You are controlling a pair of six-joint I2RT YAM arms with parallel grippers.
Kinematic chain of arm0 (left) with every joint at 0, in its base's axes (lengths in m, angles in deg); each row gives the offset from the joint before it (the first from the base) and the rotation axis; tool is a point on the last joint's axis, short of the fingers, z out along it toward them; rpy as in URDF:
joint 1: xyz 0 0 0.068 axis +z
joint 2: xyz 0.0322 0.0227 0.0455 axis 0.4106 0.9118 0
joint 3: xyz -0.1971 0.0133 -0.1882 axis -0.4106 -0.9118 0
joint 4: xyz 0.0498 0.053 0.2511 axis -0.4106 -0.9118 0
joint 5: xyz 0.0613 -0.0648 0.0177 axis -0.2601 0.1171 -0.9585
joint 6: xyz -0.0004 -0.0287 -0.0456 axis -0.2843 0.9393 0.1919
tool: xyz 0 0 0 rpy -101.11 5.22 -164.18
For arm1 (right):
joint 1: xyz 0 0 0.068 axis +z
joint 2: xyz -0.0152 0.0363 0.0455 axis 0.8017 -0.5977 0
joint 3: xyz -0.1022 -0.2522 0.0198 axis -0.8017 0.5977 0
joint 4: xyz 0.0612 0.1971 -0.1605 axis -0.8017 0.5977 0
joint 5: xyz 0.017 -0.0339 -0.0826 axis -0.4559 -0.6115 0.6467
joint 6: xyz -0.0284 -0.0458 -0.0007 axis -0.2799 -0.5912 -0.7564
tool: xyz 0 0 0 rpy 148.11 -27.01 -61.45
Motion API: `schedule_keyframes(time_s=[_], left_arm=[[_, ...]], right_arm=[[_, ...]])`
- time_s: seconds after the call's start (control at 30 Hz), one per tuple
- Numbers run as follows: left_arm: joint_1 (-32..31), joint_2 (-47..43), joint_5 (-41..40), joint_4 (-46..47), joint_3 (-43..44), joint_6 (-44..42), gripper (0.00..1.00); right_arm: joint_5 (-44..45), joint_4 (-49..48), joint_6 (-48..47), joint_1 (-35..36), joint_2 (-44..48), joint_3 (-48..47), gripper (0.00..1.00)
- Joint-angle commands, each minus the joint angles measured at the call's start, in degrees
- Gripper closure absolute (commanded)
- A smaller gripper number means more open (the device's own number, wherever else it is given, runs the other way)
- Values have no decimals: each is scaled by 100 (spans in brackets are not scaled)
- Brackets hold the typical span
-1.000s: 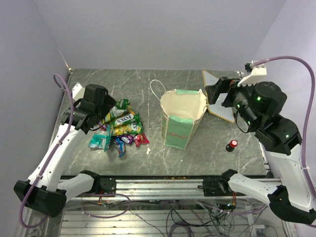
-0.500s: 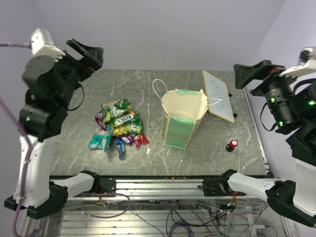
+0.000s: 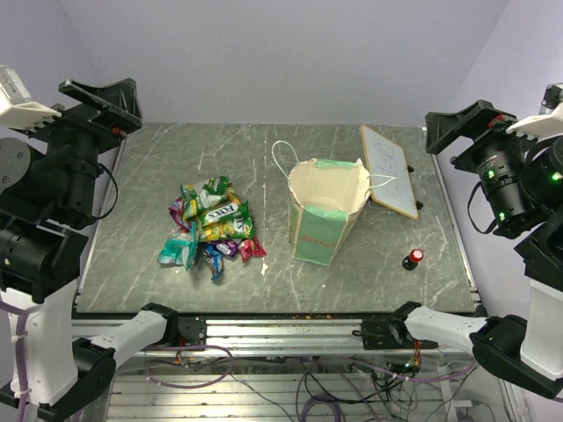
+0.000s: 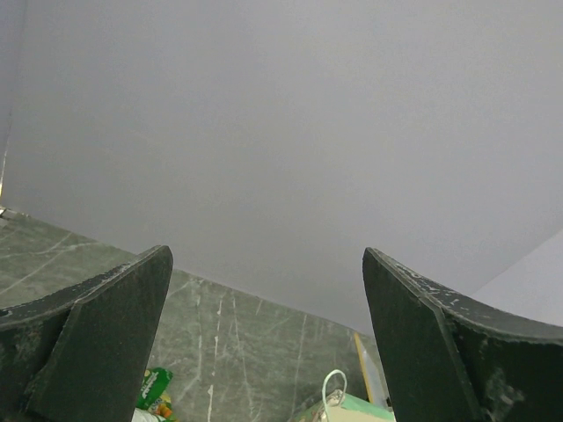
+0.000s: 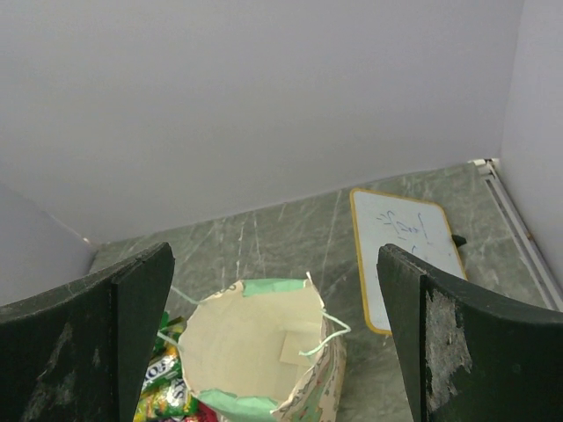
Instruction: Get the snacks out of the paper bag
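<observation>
Now the left gripper at upper left and the right gripper at upper right gape empty, well apart from the upright bag mid-frame. The snacks lie piled left of it.

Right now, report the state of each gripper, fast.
Left gripper: open, holding nothing.
Right gripper: open, holding nothing.

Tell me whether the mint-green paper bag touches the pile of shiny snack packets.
Apart. The top external view shows bare grey table between the mint-green paper bag and the pile of shiny snack packets.
</observation>
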Motion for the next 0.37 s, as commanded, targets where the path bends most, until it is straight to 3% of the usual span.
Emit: schedule_keyframes(time_s=[0.0,0.33], left_arm=[[42,63,-21,-2,-35,-41,1],[42,56,-15,-76,-66,119,1]], right_arm=[[573,85,146,-18,9,87,0],[668,-400,51,-15,339,846,0]])
